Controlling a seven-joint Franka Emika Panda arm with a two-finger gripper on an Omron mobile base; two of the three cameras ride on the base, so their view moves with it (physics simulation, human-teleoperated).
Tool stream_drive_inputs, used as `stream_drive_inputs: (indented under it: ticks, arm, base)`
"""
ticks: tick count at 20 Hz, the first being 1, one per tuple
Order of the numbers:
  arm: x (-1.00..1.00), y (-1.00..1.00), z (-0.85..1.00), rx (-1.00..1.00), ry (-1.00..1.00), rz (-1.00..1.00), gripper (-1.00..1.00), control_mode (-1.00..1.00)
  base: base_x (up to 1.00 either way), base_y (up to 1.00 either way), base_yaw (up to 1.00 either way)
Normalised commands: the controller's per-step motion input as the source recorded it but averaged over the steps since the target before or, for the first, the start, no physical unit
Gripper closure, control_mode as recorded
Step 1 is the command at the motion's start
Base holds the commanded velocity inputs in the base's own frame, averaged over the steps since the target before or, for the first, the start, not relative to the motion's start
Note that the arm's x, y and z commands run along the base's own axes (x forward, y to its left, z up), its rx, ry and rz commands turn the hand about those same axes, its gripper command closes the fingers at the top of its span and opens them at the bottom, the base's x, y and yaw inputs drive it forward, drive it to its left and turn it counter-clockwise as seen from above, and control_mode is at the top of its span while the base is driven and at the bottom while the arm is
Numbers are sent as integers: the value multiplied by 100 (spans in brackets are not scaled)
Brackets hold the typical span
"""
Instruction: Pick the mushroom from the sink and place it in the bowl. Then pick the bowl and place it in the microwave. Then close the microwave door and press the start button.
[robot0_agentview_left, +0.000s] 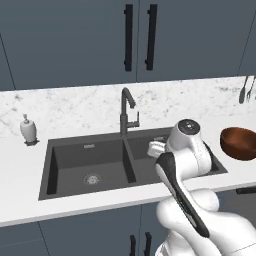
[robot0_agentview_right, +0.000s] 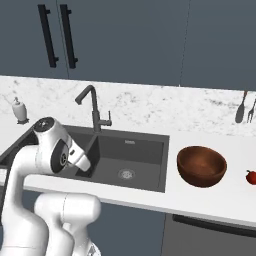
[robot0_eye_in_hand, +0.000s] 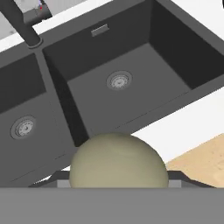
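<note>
Two basins make up the dark grey sink (robot0_agentview_left: 90, 160), and from my seat I can see both round metal drains in the hand view, with the dark gooseneck faucet (robot0_agentview_left: 126, 112) rising behind the divider. My arm is bent over the right basin, its wrist hanging just above the sink's front part in both base views.

Right at the bottom of the hand view sits the mushroom (robot0_eye_in_hand: 118, 165), its pale yellowish-tan cap large and close between the fingers of the pincer (robot0_eye_in_hand: 118, 183). The jaws stand part-way apart, and they look closed onto the cap from either side, so I read it as held, lifted clear of the basin floor, which lies well below it. The finger tips themselves are mostly hidden behind the cap.

On the white desk (robot0_agentview_right: 165, 200), to the right of the sink, the reddish-brown bowl (robot0_agentview_right: 201, 166) stands upright, apart from the sink's edge. A small red thing (robot0_agentview_right: 251, 177) lies on the desk just beyond the bowl. A white soap dispenser (robot0_agentview_left: 28, 129) stands at the far left by the marble backsplash. Utensils (robot0_agentview_right: 246, 107) hang on the wall to the right.
</note>
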Motion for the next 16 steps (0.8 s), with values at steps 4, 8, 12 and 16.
stream_drive_inputs:
  ticks: [4,8,12,16]
  arm:
    - [-34,-100,43,0,0,-5,100,-100]
    - [-36,-100,38,0,0,-9,100,-100]
    - [-43,-100,31,0,0,-12,100,-100]
    - [-42,-100,10,0,0,-16,100,-100]
  base:
    - [0,0,0]
    - [0,0,0]
    - [0,0,0]
    - [0,0,0]
